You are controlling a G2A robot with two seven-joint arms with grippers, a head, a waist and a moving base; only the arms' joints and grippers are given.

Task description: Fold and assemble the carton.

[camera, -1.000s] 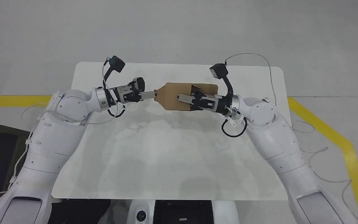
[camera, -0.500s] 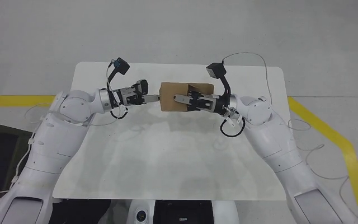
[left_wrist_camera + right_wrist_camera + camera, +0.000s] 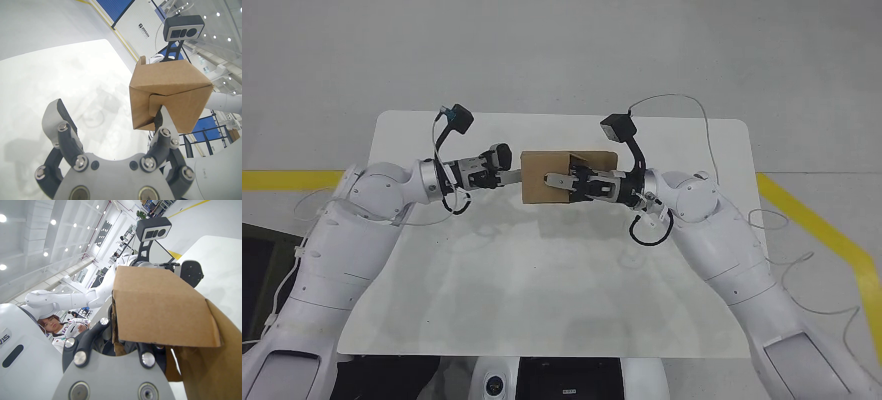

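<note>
White worktop [image 3: 542, 300]. Brown carton [image 3: 538, 165] is up off it, over the far middle, lying lengthwise between the two arms. The end facing the left arm is folded shut with flaps overlapped; the end facing the right arm is open. Right claw [image 3: 554, 181] sits at the open end, clamped on a carton wall, one finger lying outside on top. Left claw [image 3: 111, 108] is spread wide: one fingertip [image 3: 166, 121] is tucked at the end flap's edge, the other is clear of the cardboard.

Left end effector [image 3: 109, 106], fingers [image 3: 66, 119] spread
</note>
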